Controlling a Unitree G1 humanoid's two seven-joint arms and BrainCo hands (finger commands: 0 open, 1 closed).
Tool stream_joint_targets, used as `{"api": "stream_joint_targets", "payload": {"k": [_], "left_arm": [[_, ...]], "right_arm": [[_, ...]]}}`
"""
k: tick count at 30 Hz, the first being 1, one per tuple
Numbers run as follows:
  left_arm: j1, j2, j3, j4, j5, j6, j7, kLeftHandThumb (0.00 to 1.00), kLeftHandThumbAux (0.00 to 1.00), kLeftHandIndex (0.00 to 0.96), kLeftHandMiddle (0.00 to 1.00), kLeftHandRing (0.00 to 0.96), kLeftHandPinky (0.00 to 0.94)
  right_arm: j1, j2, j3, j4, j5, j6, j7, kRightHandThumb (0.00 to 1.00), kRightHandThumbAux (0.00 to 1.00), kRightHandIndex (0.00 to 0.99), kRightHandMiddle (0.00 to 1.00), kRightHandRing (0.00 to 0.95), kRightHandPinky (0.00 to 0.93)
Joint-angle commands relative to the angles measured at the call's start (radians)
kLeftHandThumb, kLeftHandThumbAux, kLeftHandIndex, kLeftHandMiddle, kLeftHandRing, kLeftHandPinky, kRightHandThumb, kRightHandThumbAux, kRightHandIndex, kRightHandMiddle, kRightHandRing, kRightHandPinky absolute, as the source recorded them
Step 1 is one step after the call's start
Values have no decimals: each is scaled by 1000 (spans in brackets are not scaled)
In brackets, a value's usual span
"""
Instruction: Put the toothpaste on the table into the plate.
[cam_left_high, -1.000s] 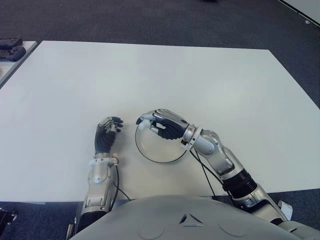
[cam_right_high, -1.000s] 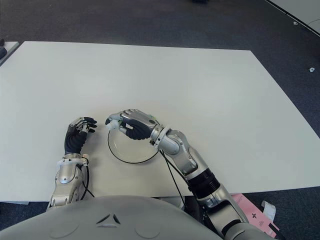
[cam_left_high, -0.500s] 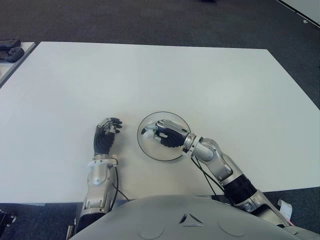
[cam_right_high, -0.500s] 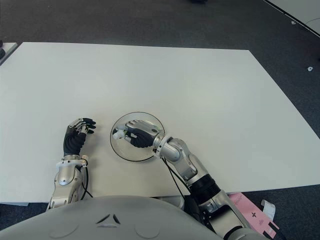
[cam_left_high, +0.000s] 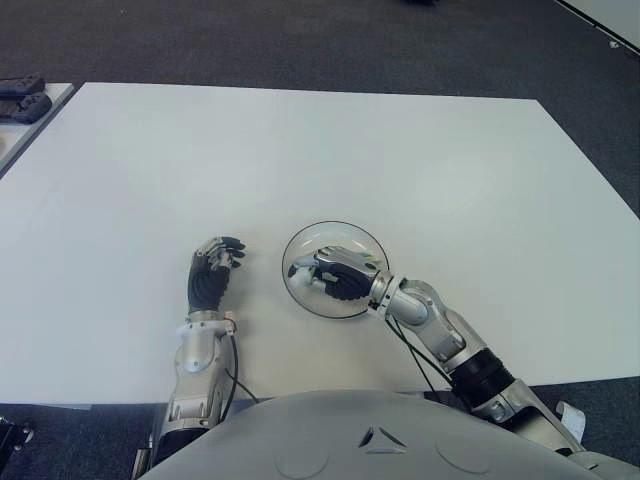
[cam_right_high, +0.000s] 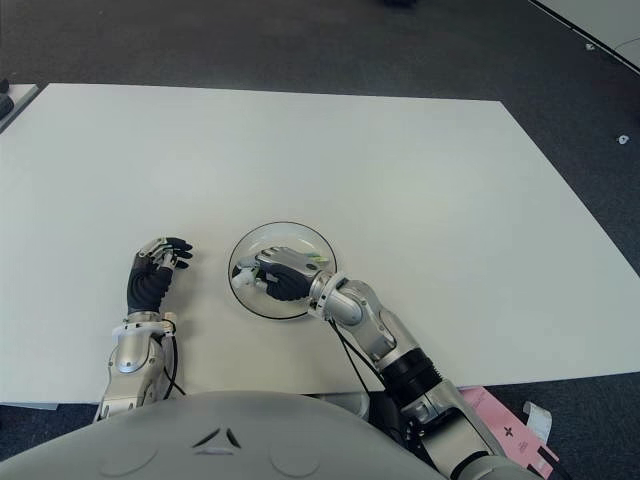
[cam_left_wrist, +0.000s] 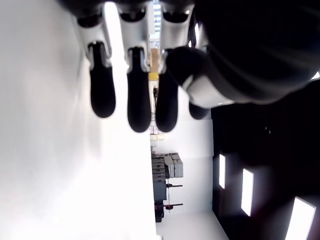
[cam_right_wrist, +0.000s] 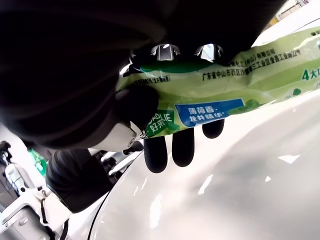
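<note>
Right wrist view showing the toothpaste tube (cam_right_wrist: 220, 85) clamped in the right hand (cam_left_high: 335, 277), fingers (cam_right_wrist: 182, 145) curling under it and thumb pressing from the near side, glossy white plate (cam_right_wrist: 240, 200) just beneath. Hovering or resting inside the plate (cam_left_high: 372, 245): cannot tell whether tube and plate are touching. Poking out past the fingertips toward the plate's left rim, only a small white end of the tube (cam_left_high: 297, 269) in the eye views.

Reading on the green wrapper: "好来" with "LIE" on a green patch, a blue label bearing two lines of Chinese characters, apparently "薄荷香" and "龙井精华", a line of small print including "中山" and "广东省中山市", and a "4大" at the far end. Remaining small print too fine to make out.

Lying on the white table (cam_left_high: 330, 150) well to the left of the plate, the left hand (cam_left_high: 212, 272), fingers loosely bent and holding nothing, fingertips (cam_left_wrist: 138, 107) hanging close together in its own wrist view.

Sitting near the table's front edge, plate and both hands alike; stretching away behind and to both sides, wide bare tabletop. Showing at the far left, the corner of a second table with dark objects (cam_left_high: 22, 97) on it.
</note>
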Motion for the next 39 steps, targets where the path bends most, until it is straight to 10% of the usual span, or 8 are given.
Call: {"api": "stream_joint_targets", "payload": {"k": [1, 13, 39], "left_arm": [[14, 2, 0, 26, 9, 22, 7, 839, 676, 437, 459, 492, 491], [6, 4, 2, 32, 7, 27, 6, 839, 677, 435, 459, 492, 494], [-11, 6, 2, 35, -9, 45, -3, 838, 675, 439, 458, 488, 484]], "right_arm": [[-2, -20, -10, 4, -25, 8, -3, 682, 544, 196, 232, 319, 403], [-18, -41, -36, 25, -105, -71, -150, 514, 316, 2, 13, 29, 42], [-9, -97, -150, -177, 41, -58, -18, 466, 298, 0, 0, 0, 0]]}}
